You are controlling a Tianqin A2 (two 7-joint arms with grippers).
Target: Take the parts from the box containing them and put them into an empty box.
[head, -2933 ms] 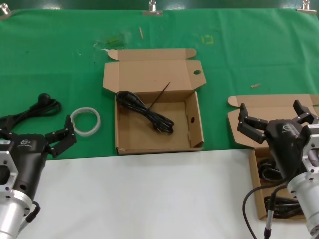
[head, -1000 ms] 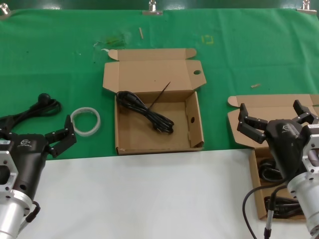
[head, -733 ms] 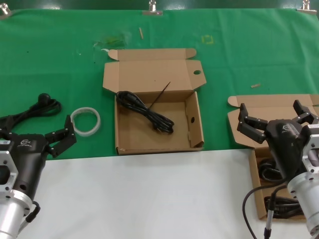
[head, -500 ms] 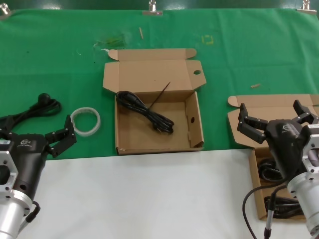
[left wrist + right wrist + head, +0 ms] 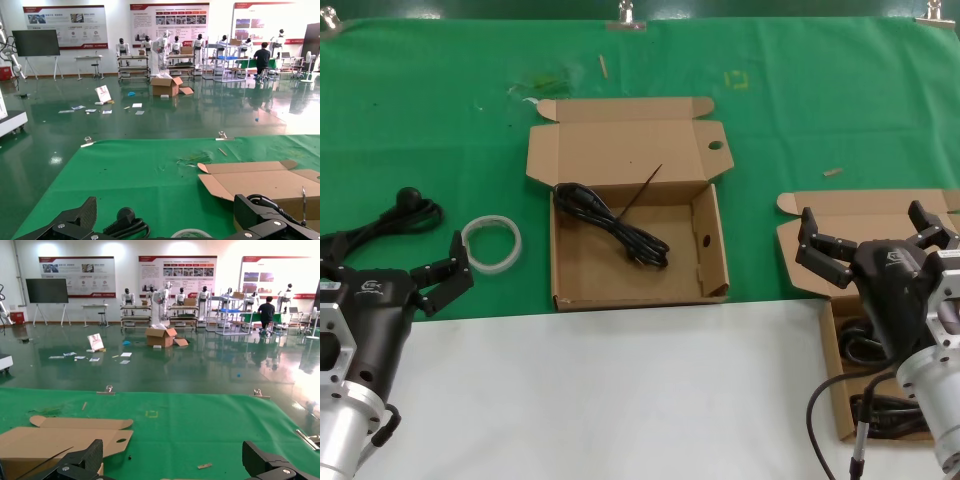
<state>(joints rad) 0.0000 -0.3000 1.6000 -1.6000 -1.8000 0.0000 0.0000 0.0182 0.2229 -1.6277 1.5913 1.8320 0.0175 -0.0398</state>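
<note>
Left tool [image 5: 448, 270] and right tool [image 5: 872, 237] spread wide.

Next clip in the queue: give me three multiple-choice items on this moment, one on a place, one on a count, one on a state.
1. Where is the white ring?
A. on the green cloth, left of the middle box
B. inside the right box
C. on the white table

2. How many cable bundles lie in the middle box?
A. none
B. one
C. three

3. How stands the right gripper?
A. shut on a cable
B. open, holding nothing
C. out of view

Answers:
1. A: the ring lies on the green cloth between the loose cable and the box.
2. B: a single bundle lies across its floor.
3. B: its fingers are spread above the right box.
</note>
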